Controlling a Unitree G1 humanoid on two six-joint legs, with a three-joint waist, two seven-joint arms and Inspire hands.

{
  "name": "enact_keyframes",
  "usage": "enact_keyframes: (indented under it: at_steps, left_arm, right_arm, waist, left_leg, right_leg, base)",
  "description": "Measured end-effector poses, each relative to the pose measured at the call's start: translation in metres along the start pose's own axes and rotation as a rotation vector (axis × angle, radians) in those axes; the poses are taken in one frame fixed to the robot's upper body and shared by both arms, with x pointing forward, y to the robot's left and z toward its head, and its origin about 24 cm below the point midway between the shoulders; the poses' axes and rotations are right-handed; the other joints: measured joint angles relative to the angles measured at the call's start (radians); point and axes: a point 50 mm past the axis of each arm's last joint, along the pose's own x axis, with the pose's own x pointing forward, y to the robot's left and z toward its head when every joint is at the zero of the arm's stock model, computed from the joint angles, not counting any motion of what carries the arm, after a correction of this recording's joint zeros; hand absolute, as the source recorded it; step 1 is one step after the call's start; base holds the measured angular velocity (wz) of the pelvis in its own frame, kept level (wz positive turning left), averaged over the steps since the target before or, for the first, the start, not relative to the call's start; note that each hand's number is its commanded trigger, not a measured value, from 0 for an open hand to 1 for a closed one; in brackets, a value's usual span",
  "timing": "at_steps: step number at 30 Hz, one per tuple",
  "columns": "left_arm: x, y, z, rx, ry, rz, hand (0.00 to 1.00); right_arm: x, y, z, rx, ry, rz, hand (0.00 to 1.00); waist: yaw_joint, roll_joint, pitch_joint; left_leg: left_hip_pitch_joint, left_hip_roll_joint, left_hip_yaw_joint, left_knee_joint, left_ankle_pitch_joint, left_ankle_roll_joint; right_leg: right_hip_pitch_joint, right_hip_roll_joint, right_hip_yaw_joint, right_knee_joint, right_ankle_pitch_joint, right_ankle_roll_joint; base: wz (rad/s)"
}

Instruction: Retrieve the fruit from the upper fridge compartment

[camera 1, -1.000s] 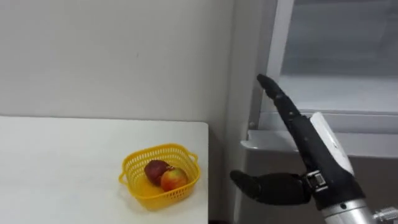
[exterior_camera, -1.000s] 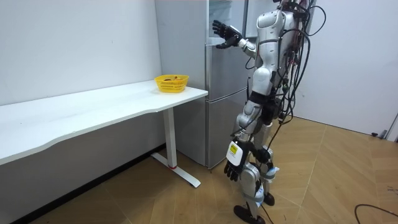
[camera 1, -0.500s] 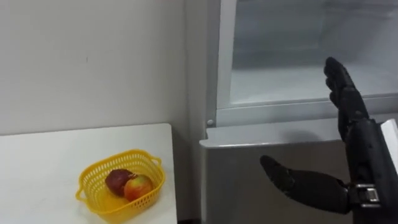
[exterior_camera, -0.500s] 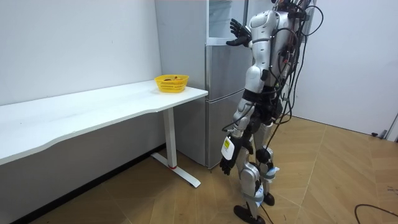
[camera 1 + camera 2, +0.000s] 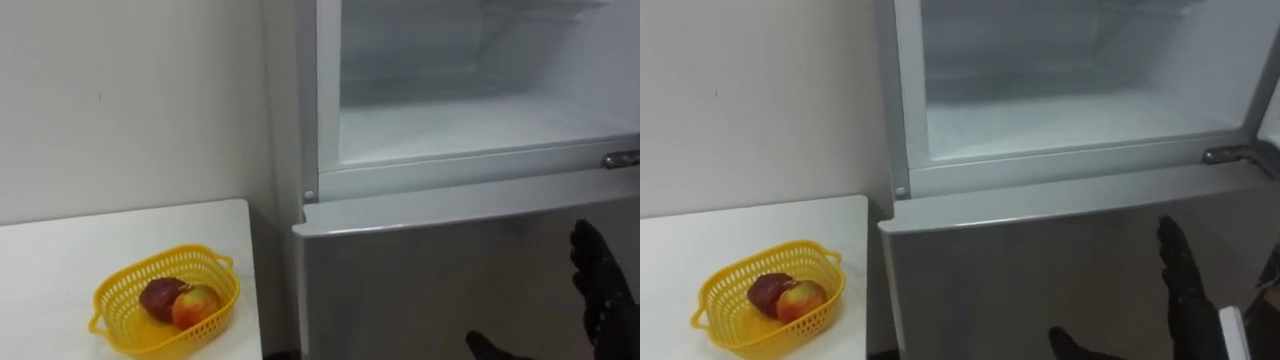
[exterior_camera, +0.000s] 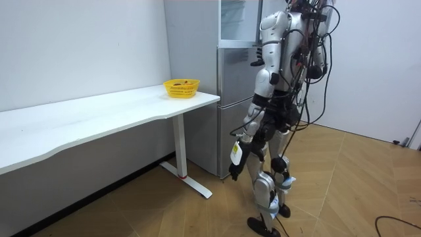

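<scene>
The upper fridge compartment [image 5: 470,110] stands open in front of me, with a bare white shelf [image 5: 1080,115] and nothing to be seen on it. My right hand [image 5: 603,290] is low at the right, before the closed lower fridge door [image 5: 420,280]. It is open, with straight fingers, the thumb [image 5: 1072,347] spread, and holds nothing. In the room view I stand close to the fridge [image 6: 233,79], and my left hand [image 6: 235,168] hangs relaxed by my thigh.
A yellow basket [image 5: 120,295] holding a dark red fruit [image 5: 159,298] and a red-yellow apple [image 5: 196,306] sits on the white table [image 5: 60,250], left of the fridge. A metal hinge [image 5: 620,158] juts out at the compartment's right edge. A wall rises behind the table.
My right hand has dropped from in front of the upper compartment to the lower right. The eye views have swung right, and in the room view I have turned towards the fridge.
</scene>
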Motion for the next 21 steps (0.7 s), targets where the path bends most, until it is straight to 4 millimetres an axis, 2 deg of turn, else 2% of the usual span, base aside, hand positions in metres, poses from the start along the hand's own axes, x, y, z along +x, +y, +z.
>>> enact_keyframes:
  at_steps: [6, 8, 10, 14, 21]
  left_arm:
    - [-0.001, -0.002, -0.008, -0.036, 0.026, 0.001, 0.0]
    - [-0.001, -0.001, -0.008, -0.035, 0.026, 0.017, 0.0]
    - [-0.001, -0.001, -0.008, -0.035, 0.027, 0.024, 0.0]
    - [-0.002, 0.001, -0.01, -0.034, 0.032, 0.036, 0.0]
    - [-0.002, 0.005, -0.001, -0.034, -0.009, 0.061, 0.0]
  right_arm:
    - [-0.01, -0.026, -0.039, 0.06, 0.203, -0.189, 0.0]
    - [-0.021, -0.038, -0.063, 0.074, 0.33, -0.291, 0.0]
    - [-0.029, -0.047, -0.074, 0.073, 0.39, -0.369, 0.0]
    - [-0.034, -0.06, -0.08, 0.107, 0.439, -0.502, 0.0]
    - [-0.04, -0.082, -0.085, 0.161, 0.486, -0.735, 0.0]
  waist:
    - [-0.029, 0.003, 0.0]
    - [-0.031, 0.004, -0.0002]
    - [-0.035, 0.002, 0.0016]
    - [-0.052, 0.005, 0.002]
    - [-0.058, -0.019, 0.0037]
  left_leg:
    - [0.007, 0.002, 0.008, -0.001, -0.001, -0.002]
    - [0.009, 0.003, 0.014, 0.0, -0.001, -0.002]
    - [0.005, 0.003, 0.014, 0.0, -0.001, -0.002]
    - [0.007, 0.003, 0.014, 0.001, -0.001, -0.002]
    - [0.003, 0.003, 0.017, 0.002, -0.001, -0.002]
  right_leg:
    - [0.004, 0.005, 0.013, -0.019, 0.001, -0.002]
    - [0.006, 0.006, 0.016, -0.018, 0.001, -0.002]
    - [0.007, 0.006, 0.017, -0.017, 0.001, -0.002]
    - [0.013, 0.006, 0.017, -0.018, 0.0, -0.003]
    - [-0.004, 0.006, 0.016, -0.017, -0.004, -0.002]
  base:
    - [-0.04]
    - [-0.06]
    - [0.0]
    - [0.0]
    - [0.02]
